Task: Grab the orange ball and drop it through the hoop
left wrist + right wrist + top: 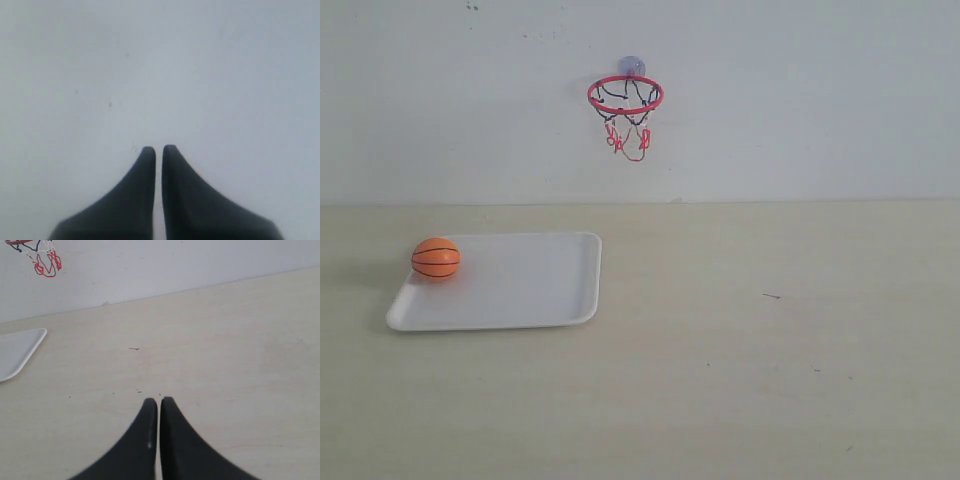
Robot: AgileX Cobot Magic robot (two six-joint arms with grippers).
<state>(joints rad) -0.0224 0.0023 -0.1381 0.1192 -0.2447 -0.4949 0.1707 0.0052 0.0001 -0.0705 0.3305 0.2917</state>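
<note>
Here, a small orange mini basketball [436, 258] with thin black seams rests inside a shallow white rectangular plastic tray [520, 290]. In the exterior view it is tucked into the tray's corner at about ten o'clock, against or just beside the raised edge, which likely keeps it from rolling away. The tray holds nothing else and lies flat on a pale beige tabletop [770, 380].

At about one o'clock from the ball, a toy basketball hoop [626, 110] with a thin red rim and a dangling black, white and red net hangs on the white wall [800, 100] by a bluish suction cup [631, 66]. Its opening faces upward, well above the table, so a ball can fall through.

Neither arm appears in the exterior view. The left gripper [158, 148] has its dark jaws pressed nearly together with nothing between them, facing a blank pale surface, possibly the wall. The right gripper [159, 401] is likewise closed and empty, over bare table well apart from the tray. The pickup has not yet begun.
</note>
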